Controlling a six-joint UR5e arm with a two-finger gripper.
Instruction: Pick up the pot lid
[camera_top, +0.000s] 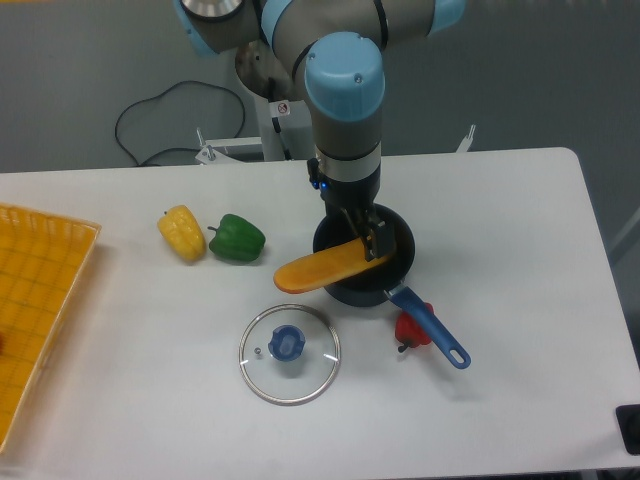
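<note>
The pot lid (289, 353) is round clear glass with a metal rim and a blue knob. It lies flat on the white table, in front of the pot and to its left. My gripper (376, 243) hangs over the dark pot (398, 243), well behind and to the right of the lid. It is shut on one end of an orange spatula (318, 268), which sticks out to the left over the pot's rim. No part of the gripper touches the lid.
The pot's blue handle (432, 327) points to the front right, with a red pepper (409, 329) beside it. A green pepper (237, 239) and a yellow pepper (182, 233) lie to the left. An orange basket (35, 300) sits at the left edge.
</note>
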